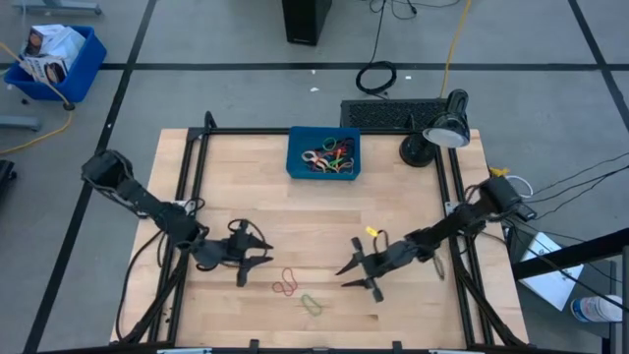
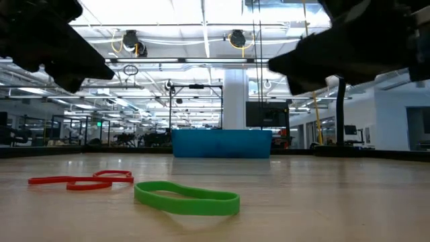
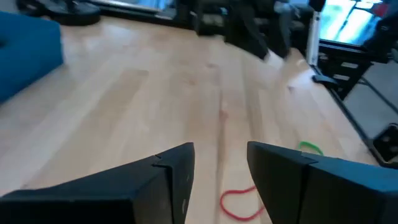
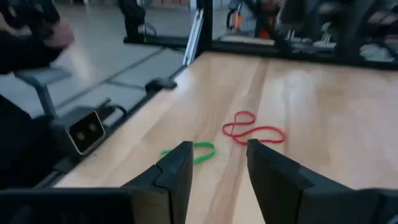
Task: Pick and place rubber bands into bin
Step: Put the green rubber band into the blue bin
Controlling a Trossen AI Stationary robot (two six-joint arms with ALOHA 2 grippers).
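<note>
A red rubber band point(image 1: 286, 286) and a green one point(image 1: 312, 303) lie flat on the wooden table near its front edge, between my two grippers; both also show in the low view point(image 2: 80, 180) point(image 2: 187, 197). The small blue bin point(image 1: 323, 153) stands at the table's far edge and holds several coloured bands. My left gripper point(image 1: 263, 252) is open and empty, above the table to the left of the red band. My right gripper point(image 1: 346, 274) is open and empty, to the right of the green band.
A black desk lamp point(image 1: 438, 136) stands at the far right corner, and a keyboard point(image 1: 388, 114) lies behind the table. A small yellow item point(image 1: 372, 232) lies near the right arm. A larger blue bin point(image 1: 56, 59) sits on the floor far left.
</note>
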